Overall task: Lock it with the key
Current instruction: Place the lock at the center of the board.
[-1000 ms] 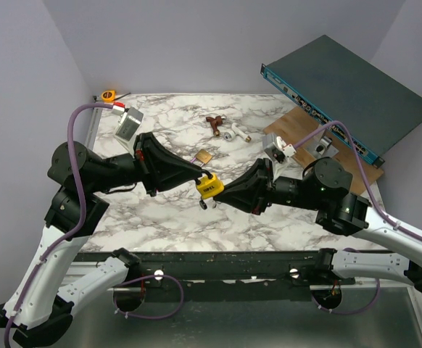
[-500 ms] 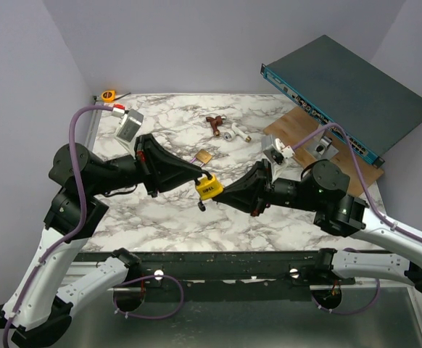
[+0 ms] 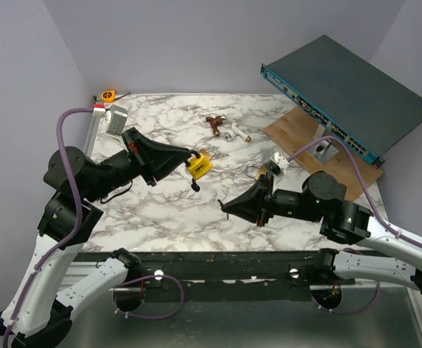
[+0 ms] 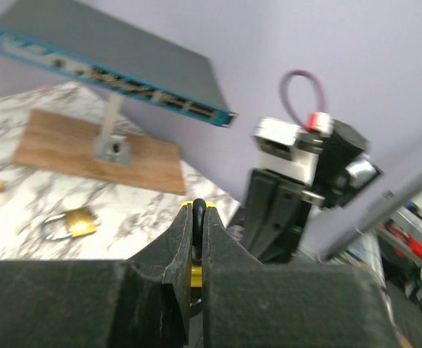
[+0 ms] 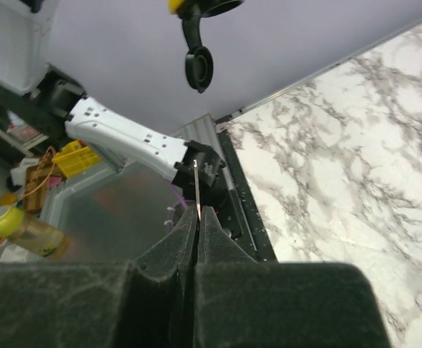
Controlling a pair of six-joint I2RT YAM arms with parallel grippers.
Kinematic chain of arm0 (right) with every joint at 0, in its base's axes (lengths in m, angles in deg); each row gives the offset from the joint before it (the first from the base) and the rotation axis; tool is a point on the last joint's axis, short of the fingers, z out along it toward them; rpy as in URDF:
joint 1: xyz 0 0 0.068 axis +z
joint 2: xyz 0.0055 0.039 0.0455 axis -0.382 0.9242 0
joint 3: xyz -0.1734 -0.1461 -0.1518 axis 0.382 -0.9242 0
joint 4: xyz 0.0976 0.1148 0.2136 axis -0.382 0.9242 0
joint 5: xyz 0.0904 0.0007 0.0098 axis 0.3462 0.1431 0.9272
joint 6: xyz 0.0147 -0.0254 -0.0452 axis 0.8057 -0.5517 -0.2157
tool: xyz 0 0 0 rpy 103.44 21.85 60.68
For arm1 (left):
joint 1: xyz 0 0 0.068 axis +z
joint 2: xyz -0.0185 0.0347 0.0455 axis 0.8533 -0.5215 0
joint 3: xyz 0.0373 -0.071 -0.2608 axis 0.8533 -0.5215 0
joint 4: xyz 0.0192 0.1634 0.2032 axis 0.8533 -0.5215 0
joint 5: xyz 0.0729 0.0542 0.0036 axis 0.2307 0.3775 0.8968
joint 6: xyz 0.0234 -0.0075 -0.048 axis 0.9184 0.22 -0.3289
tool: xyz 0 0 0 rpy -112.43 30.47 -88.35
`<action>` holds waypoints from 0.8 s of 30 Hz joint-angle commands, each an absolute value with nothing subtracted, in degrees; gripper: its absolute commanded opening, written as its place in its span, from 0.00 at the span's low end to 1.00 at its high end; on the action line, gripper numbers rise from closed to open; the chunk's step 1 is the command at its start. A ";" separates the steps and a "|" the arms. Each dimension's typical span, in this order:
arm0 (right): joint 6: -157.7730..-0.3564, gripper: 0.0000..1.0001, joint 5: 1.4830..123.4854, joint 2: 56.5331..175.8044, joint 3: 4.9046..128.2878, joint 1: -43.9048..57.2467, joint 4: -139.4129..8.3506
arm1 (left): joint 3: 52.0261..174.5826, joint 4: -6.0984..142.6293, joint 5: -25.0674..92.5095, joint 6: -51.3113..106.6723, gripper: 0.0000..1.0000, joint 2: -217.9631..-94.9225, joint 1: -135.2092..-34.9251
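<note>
We see the left arm stretched rightward over the table, with the left gripper clamped on the yellow padlock. The right arm reaches leftward, and the right gripper is pinched shut on the key, clear of the padlock. The key shows only as an edge-on sliver.

We record a table top that is smooth, marble-patterned and faintly sheened. The yellow padlock has a glossy yellow casing with black trim. The key is thin bright metal. The brass padlock is shiny. The board is matt brown wood, the rack unit matt dark-teal metal. The left gripper and right gripper are coarse matt black.
</note>
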State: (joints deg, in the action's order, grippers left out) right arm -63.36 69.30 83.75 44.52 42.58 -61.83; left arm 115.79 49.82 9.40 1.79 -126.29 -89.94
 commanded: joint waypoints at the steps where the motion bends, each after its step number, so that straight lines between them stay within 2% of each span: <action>1: -63.32 0.01 57.23 83.19 46.24 42.57 -55.59 | 112.21 41.87 22.16 0.50 0.00 -126.53 -85.99; 5: -62.74 0.01 52.54 91.06 48.77 42.37 -52.85 | 102.76 41.41 23.46 -5.30 0.00 -127.41 -81.87; 8: -61.29 0.01 53.89 98.29 49.14 39.14 -54.34 | 93.13 43.98 23.66 -10.27 0.00 -127.91 -77.73; 12: -56.56 0.01 61.54 105.27 47.79 30.09 -60.06 | 78.99 55.91 20.46 -17.01 0.00 -130.55 -75.19; 15: -54.18 0.01 62.99 109.99 46.82 26.64 -63.74 | 71.14 65.68 17.53 -20.72 0.00 -135.64 -75.43; 18: -52.83 0.01 62.36 114.46 46.62 26.06 -65.55 | 67.76 73.48 15.51 -21.79 0.00 -142.10 -76.26; 24: -49.16 0.01 63.07 119.99 43.19 25.97 -70.09 | 66.23 80.16 15.36 -22.00 0.00 -150.95 -79.55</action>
